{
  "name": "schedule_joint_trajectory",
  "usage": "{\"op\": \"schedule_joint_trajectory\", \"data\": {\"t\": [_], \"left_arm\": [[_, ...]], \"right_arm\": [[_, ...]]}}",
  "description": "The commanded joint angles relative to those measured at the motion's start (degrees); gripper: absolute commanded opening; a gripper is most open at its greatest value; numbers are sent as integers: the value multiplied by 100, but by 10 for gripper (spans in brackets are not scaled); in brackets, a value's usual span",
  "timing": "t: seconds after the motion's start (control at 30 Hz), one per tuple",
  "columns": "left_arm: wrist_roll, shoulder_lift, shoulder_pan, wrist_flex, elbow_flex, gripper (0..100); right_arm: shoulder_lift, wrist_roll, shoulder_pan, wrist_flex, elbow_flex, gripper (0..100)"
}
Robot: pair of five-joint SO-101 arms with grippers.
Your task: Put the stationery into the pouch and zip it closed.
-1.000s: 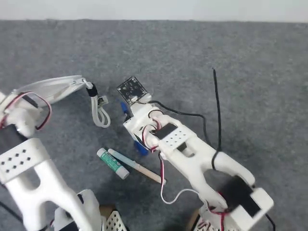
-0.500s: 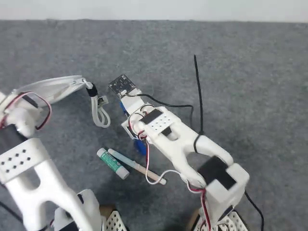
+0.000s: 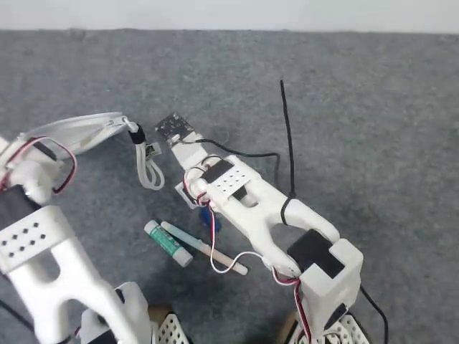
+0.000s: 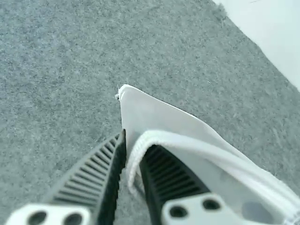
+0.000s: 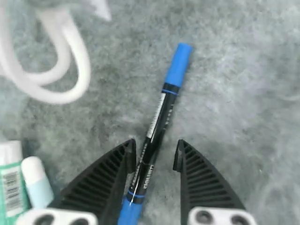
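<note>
right tool (image 5: pixel 155 146) spread, angled down astride blue pen (image 5: pixel 171 78) | left tool (image 4: pixel 132 140) pinching pouch (image 4: pixel 159 117) edge

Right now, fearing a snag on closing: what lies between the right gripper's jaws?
The blue pen, lying on the grey carpet between the open jaws of the right gripper, seen in the right wrist view.

the pouch (image 4: pixel 187 136) is white with a white corded edge, and its strap loop (image 3: pixel 148 172) is white too. the pen (image 5: pixel 157 133) is blue at cap and tail, black in the barrel (with a white printed strip). a green-and-white tube (image 3: pixel 166 242); a pale blue, cream-ended stick (image 3: pixel 188 239). mottled grey carpet (image 3: pixel 373 107); ribbed black fingers (image 5: pixel 201 183).
</note>
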Motion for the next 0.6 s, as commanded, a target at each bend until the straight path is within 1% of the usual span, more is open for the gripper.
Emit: {"op": "schedule_joint_trajectory", "data": {"t": [0.0, 0.1, 0.37, 0.57], "left_arm": [[53, -220, -9, -211, -66, 10], [44, -220, -9, -211, -66, 10], [44, -220, -9, -211, -66, 10], [44, -220, -9, -299, 31, 10]], "right_arm": [[-101, -501, -31, 488, -651, 131], [-48, -589, -40, 558, -800, 131], [426, -571, -40, 31, -835, 127], [787, -571, -31, 312, -1222, 126]]}}
